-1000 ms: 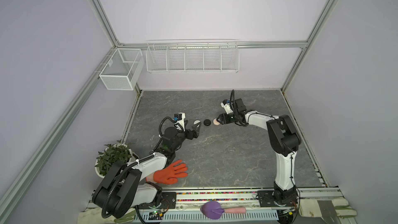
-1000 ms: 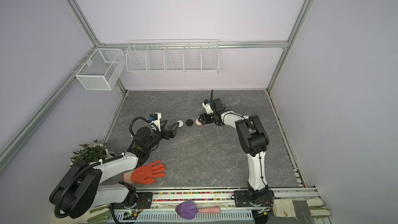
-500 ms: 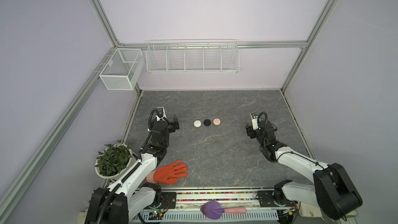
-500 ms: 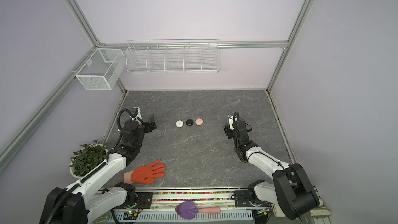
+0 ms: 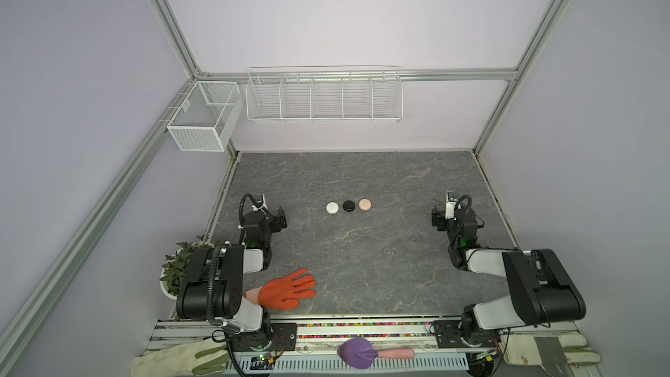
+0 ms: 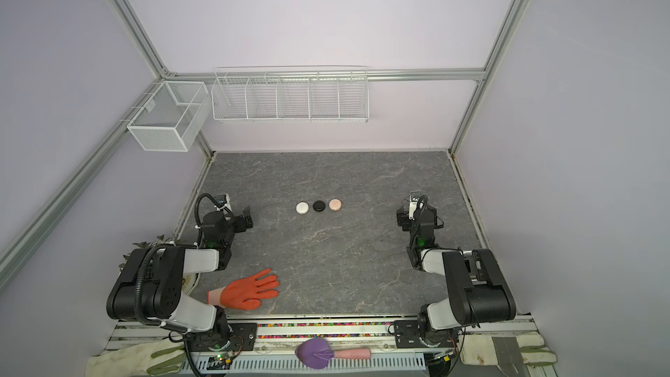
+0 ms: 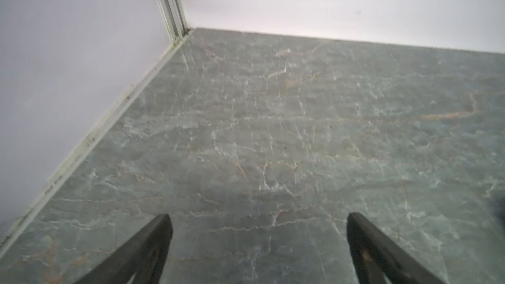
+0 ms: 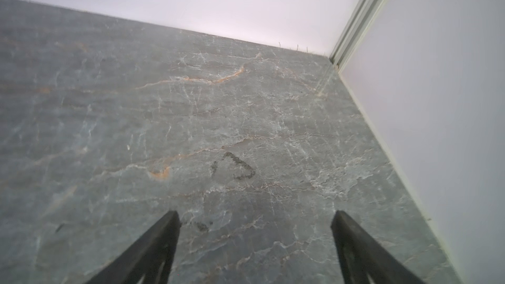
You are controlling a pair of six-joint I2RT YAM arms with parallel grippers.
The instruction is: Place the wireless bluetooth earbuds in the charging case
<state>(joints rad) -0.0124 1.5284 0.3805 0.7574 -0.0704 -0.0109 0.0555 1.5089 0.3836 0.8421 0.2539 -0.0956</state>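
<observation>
room: lilac matte walls on three sides, with pale aluminium frame posts (image 5: 170, 27) in the corners.
surface (image 5: 362, 266): a grey slab, stone-like, with white and rust veins, flat and slightly glossy.
mesh box (image 5: 203, 117): white fine wire, rectangular, hung on the left wall above the far-left corner.
plant (image 5: 177, 266): green and leafy in a pale pot, just off the left edge.
left gripper (image 7: 258, 215): the dark wedge-shaped fingers are spread wide with nothing between them, over bare slab near the left edge.
orange glove (image 5: 288, 289): rubbery, lying flat with the fingers splayed, near the front-left corner.
wire rack (image 5: 323, 94): white, long, divided into compartments, on the back wall.
white case (image 5: 332, 207): a smooth round puck at the left end of a short row at mid-surface.
black case (image 5: 348, 205): the same round shape, in the middle of the row, just beside its neighbours.
pink case (image 5: 365, 204): a pale puck at the right end of the row.
earbuds: hidden in every view, so where they lie cannot be told.
scoop (image 5: 357, 348): a purple bowl on a pink handle, on the rail past the front edge.
right gripper (image 8: 256, 212): its fingers are parted wide and hold nothing, near the right edge.
smudge (image 8: 237, 168): a dark scuffed mark on the slab ahead of the right gripper.
</observation>
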